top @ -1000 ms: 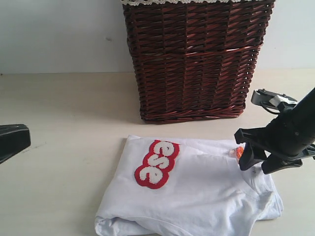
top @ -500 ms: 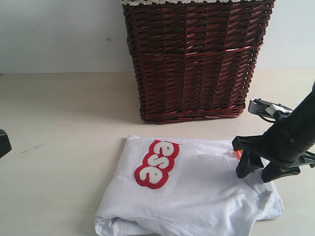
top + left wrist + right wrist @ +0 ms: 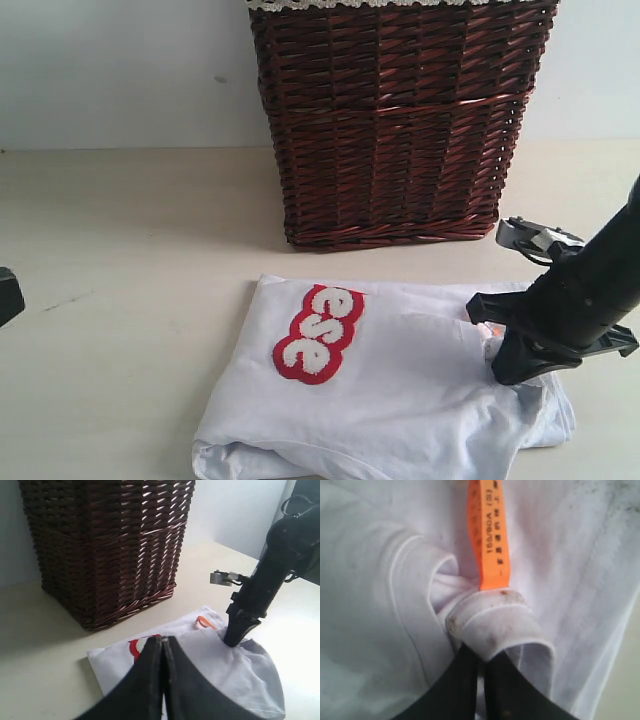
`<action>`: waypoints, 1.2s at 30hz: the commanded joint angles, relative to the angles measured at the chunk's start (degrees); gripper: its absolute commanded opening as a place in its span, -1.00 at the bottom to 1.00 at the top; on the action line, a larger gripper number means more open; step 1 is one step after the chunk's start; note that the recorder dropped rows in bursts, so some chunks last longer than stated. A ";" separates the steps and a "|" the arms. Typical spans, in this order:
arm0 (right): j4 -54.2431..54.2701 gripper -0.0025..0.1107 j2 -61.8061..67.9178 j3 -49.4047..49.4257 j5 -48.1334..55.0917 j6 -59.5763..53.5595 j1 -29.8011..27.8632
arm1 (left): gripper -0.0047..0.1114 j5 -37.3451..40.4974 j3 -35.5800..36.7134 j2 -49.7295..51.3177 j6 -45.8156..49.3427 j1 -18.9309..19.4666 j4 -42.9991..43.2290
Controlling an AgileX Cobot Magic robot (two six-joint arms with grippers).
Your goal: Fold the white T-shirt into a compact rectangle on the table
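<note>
The right gripper (image 3: 479, 652) is pinching the collar (image 3: 492, 617) of the T-shirt (image 3: 400, 400) between closed jaws, with the orange tag (image 3: 489, 535) just beyond their tips. The shirt is lying part-folded on the table (image 3: 130, 250). The left gripper (image 3: 162, 642) is hanging shut and empty. The next move is likely calling for a lift across.

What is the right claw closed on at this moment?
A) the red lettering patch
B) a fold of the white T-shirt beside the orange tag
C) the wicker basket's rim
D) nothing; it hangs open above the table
B: the right wrist view shows the right claw shut on a hemmed fold of the white T-shirt right next to the orange tag.
</note>
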 commanded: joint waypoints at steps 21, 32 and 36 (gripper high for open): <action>-22.26 -0.96 -15.48 -5.71 -13.18 15.19 0.03 | -0.92 -0.93 0.25 -0.34 -0.75 0.06 -0.14; -37.18 -0.16 -8.58 -5.71 -14.53 31.00 0.03 | -0.92 0.01 0.25 -0.34 -0.87 0.06 0.09; -31.06 -0.29 -9.64 -5.84 -14.65 27.83 0.03 | -0.92 -5.90 3.32 -1.93 -0.87 0.06 0.43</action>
